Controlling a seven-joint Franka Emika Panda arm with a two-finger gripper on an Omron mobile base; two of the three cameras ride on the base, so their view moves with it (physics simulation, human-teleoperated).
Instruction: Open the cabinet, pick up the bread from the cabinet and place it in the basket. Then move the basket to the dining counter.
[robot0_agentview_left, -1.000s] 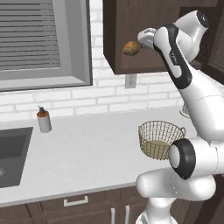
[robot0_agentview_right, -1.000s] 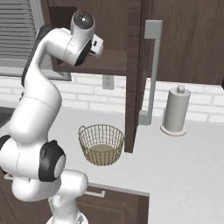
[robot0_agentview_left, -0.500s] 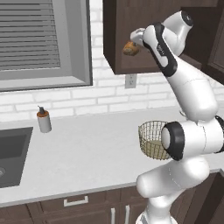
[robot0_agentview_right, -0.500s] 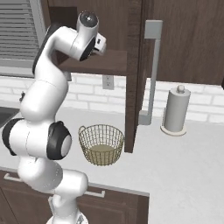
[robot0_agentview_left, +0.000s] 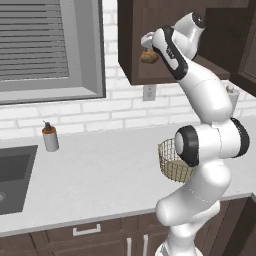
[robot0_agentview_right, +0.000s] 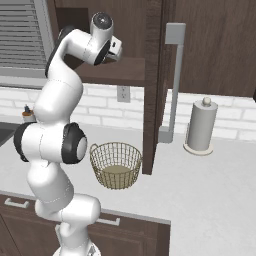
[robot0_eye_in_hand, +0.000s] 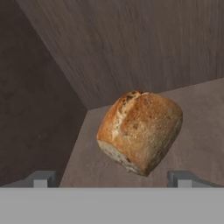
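Note:
The cabinet (robot0_agentview_left: 131, 35) stands open, its door (robot0_agentview_right: 152, 90) swung out edge-on with the long silver handle (robot0_agentview_right: 175, 85). The golden-brown bread (robot0_eye_in_hand: 140, 131) lies in a back corner of the cabinet floor (robot0_eye_in_hand: 197, 109). It also shows just under my hand (robot0_agentview_left: 149, 57). My gripper (robot0_eye_in_hand: 111, 179) is open, with its fingertips (robot0_eye_in_hand: 41, 179) spread wider than the bread and just short of it. My hand (robot0_agentview_left: 148, 47) reaches into the cabinet from the front (robot0_agentview_right: 119, 52). The wire basket (robot0_agentview_right: 116, 165) sits on the grey-white worktop below, half behind my arm (robot0_agentview_left: 169, 161). The dining counter is out of view.
A paper towel roll (robot0_agentview_right: 200, 125) stands right of the open door. A soap dispenser (robot0_agentview_left: 49, 137) and the sink (robot0_agentview_left: 12, 170) are to the left, under the window (robot0_agentview_left: 47, 45). An outlet (robot0_agentview_left: 148, 92) is on the brick wall below the cabinet.
My hand has moved left and further into the cabinet, closing on the bread, and the elbow has swung. The bread and basket have stayed put.

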